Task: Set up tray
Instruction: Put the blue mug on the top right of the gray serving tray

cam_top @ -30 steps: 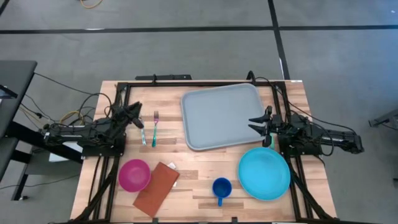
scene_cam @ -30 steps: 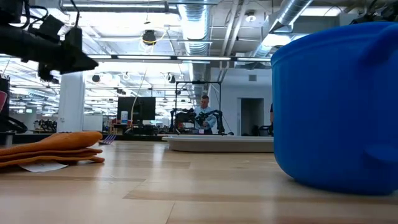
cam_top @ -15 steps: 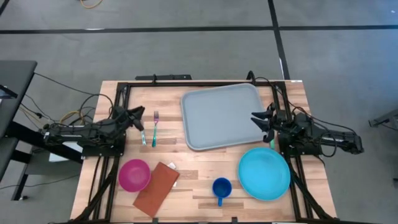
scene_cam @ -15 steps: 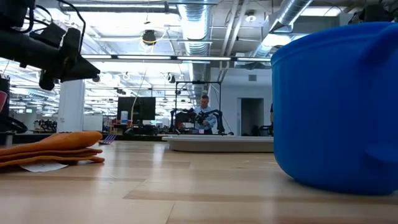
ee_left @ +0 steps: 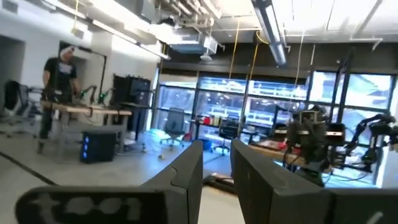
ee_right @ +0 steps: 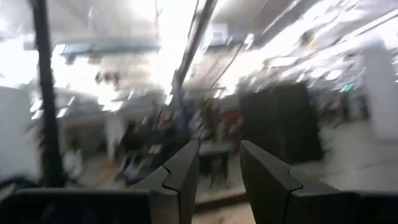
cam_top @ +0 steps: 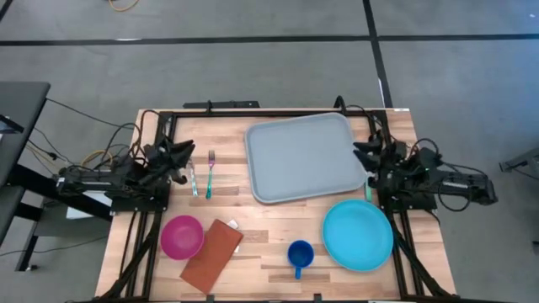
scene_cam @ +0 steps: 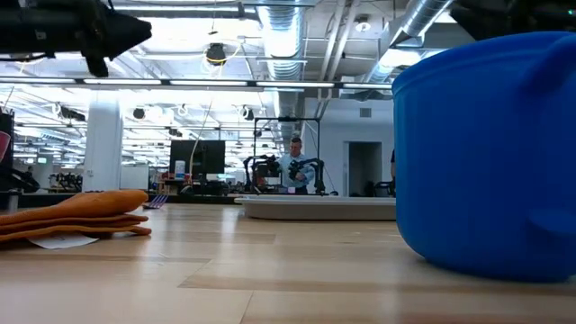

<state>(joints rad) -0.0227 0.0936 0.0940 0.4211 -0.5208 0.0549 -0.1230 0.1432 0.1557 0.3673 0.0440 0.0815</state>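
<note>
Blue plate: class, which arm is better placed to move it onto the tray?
Right, probably. The right gripper hangs beside the tray, high up behind the blue plate; the left gripper is across the table.

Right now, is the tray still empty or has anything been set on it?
Empty. In the high view the tray shows bare grey surface edge to edge; the blue plate, cup, pink bowl, napkin and fork all lie on the table.
</note>
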